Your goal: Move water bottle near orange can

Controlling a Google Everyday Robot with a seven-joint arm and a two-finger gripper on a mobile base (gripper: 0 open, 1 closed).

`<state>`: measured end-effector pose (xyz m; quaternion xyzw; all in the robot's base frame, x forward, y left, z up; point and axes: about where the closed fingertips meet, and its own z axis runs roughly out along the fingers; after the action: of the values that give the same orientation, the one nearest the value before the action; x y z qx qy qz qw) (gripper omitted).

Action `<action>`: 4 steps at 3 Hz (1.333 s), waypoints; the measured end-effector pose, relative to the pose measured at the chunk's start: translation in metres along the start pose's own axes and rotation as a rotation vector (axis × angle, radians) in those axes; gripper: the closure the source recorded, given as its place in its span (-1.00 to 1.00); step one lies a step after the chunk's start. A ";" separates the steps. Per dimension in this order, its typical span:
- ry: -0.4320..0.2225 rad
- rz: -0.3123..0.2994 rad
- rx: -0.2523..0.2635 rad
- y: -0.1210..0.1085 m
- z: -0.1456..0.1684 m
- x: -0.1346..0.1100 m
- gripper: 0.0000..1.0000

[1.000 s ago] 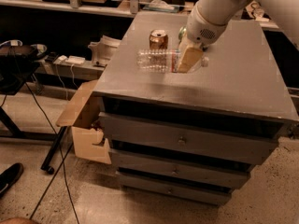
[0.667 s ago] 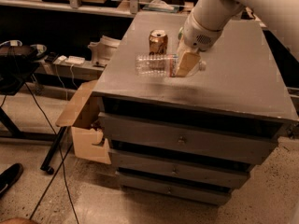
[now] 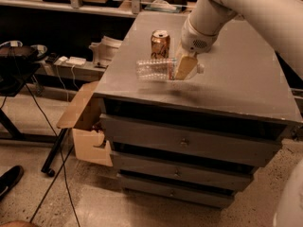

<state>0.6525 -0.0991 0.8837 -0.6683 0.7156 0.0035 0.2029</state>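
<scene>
Grey drawer cabinet (image 3: 246, 84) with a bottle gripped over its top

The gripper (image 3: 182, 73) hung above the top's front part, its tan fingers (image 3: 183, 64) closed on the water bottle (image 3: 154, 70) near the capped end. The bottle lay sideways with a shadow beneath it. The orange can (image 3: 160, 42) stood upright just behind it. A cardboard box (image 3: 85, 122) sat on the floor beside the cabinet.

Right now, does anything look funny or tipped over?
The water bottle lies sideways in the gripper, which grips it near its cap end, just in front of the upright orange can. Nothing looks spilled or broken.
</scene>
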 end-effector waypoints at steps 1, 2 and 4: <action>0.015 0.005 0.008 -0.007 0.007 0.006 1.00; 0.021 0.027 0.021 -0.019 0.010 0.013 0.62; 0.024 0.050 0.033 -0.029 0.010 0.021 -0.28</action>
<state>0.6821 -0.1196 0.8761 -0.6467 0.7345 -0.0110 0.2052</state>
